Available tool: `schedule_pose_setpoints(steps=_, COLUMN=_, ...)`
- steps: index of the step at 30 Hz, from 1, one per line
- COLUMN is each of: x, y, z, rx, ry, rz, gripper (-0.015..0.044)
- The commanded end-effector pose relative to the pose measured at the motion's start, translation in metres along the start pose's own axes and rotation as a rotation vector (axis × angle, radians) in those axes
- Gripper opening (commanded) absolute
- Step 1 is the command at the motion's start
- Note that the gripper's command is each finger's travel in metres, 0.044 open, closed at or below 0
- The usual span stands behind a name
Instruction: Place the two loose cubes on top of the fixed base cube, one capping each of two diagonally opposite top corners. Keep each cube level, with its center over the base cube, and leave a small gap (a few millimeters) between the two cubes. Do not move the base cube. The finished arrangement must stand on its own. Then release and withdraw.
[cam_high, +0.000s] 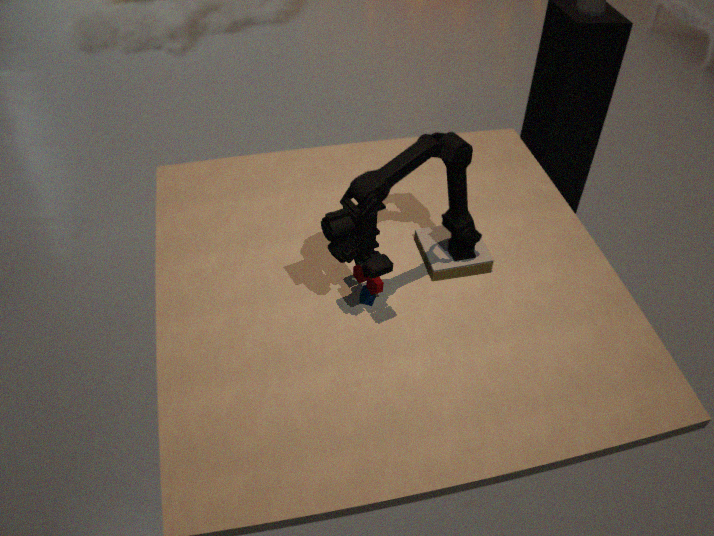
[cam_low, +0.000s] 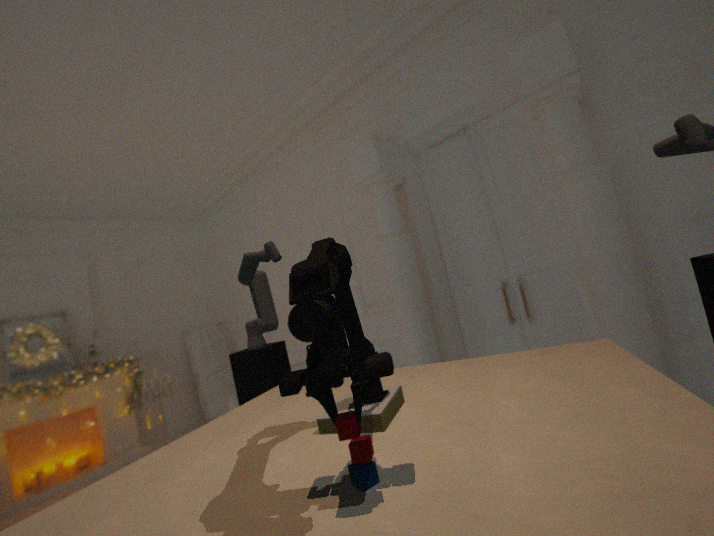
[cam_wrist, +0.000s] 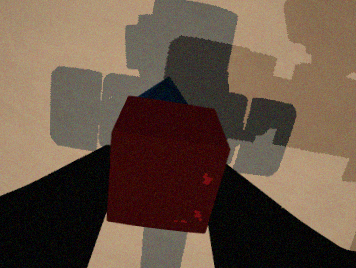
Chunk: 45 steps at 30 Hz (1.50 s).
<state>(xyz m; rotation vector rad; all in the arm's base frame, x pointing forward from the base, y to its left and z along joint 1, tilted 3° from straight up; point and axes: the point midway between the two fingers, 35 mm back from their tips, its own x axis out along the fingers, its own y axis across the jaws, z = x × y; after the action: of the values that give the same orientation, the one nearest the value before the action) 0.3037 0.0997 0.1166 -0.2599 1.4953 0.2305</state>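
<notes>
Above the blue cube (cam_low: 363, 474), my gripper (cam_low: 346, 416) pinches a dark red cube (cam_low: 347, 425), fingers part-closed on its sides so its underside stays free to land. A brighter red cube (cam_low: 361, 448) already caps one corner of the blue cube, so I judge mine is bound for the opposite corner. From the side, the carried cube hangs above and apart from the stack; my wrist camera hides the placed cube, showing only a blue corner (cam_wrist: 164, 90) behind my load.
</notes>
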Motion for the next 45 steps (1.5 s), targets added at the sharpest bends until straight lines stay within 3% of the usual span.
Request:
schedule_pose_setpoints(steps=1, x=0.011, y=0.001, z=-0.001, rx=0.012, ry=0.004, rz=-0.006, gripper=0.0105)
schedule_pose_setpoints(steps=45, x=0.058, y=0.001, z=-0.001, rx=0.012, ry=0.004, rz=-0.006, gripper=0.0105)
